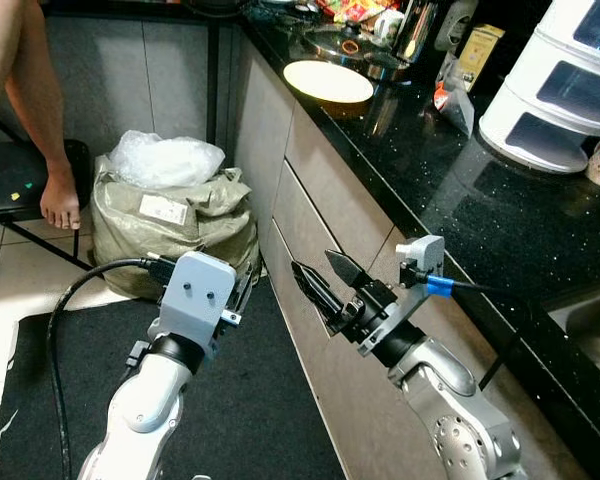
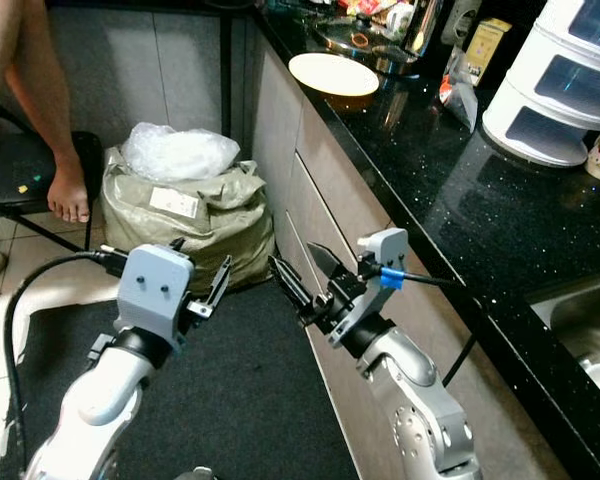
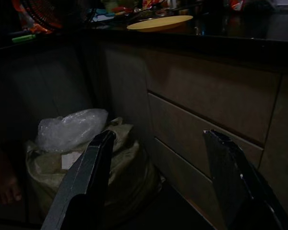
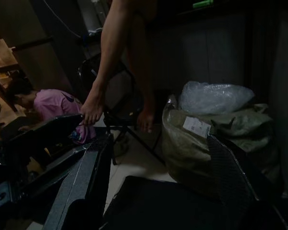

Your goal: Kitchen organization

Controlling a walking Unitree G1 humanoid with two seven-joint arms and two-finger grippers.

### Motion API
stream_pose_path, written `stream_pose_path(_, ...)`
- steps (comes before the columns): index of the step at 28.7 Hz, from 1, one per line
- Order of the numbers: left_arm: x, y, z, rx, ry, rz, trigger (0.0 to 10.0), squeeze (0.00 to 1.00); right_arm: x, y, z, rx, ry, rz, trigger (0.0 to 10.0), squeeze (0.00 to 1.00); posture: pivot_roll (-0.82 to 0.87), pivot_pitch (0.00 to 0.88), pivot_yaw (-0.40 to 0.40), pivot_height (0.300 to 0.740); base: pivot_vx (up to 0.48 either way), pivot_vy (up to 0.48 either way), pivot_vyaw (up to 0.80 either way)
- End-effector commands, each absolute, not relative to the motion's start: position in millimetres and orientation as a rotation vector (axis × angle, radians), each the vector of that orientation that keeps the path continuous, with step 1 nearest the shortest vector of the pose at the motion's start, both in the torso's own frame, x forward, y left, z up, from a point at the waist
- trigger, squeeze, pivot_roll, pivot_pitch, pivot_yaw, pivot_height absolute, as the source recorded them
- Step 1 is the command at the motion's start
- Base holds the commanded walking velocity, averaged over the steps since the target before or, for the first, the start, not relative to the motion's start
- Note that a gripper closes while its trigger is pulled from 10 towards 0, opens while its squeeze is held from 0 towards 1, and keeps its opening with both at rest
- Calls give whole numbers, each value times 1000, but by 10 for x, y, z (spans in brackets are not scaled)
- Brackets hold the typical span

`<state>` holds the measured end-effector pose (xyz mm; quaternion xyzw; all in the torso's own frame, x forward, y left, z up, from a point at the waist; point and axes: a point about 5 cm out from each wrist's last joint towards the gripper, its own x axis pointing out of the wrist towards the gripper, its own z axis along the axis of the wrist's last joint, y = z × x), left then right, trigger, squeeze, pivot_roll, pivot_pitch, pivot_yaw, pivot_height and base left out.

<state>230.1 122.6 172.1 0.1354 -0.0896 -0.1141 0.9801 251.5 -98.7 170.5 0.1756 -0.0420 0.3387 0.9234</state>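
My right gripper [image 1: 312, 260] is open and empty, its black fingers held beside the grey drawer fronts [image 1: 305, 215] under the black counter [image 1: 460, 190]. My left gripper [image 3: 161, 136] is also open and empty, lower and to the left over the dark mat [image 1: 250, 400], facing the drawer fronts [image 3: 201, 129]. On the counter lie a yellow plate [image 1: 328, 80], a lidded pan [image 1: 345, 42] and a white stacked container [image 1: 565, 85]. In the right wrist view the open right gripper [image 4: 158, 143] points at the sack [image 4: 206, 139].
A grey-green sack [image 1: 175, 215] topped with a clear plastic bag [image 1: 165, 158] stands against the cabinet corner. A person's bare leg [image 1: 40, 110] rests on a black chair [image 1: 20, 180] at far left. Another person in pink [image 4: 57, 103] crouches beyond. A sink [image 1: 590, 320] is at right.
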Motion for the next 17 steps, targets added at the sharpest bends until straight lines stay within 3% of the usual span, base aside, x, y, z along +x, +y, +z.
stream_pose_path(1,2294,1198,1681,274,-156,-249,10000,0,2522,-1020,1647,347,-62,675,10000,0,149,34,-183,740,281,0,0)
stream_pose_path(13,2297,1186,1664,278,-156,-267,10000,0,2518,-994,1634,334,-58,690,10000,0,155,20,-182,740,323,0,0)
stream_pose_path(17,2296,1185,1659,280,-156,-273,10000,0,2500,-975,1642,320,-66,720,10000,0,156,20,-183,740,350,0,722)
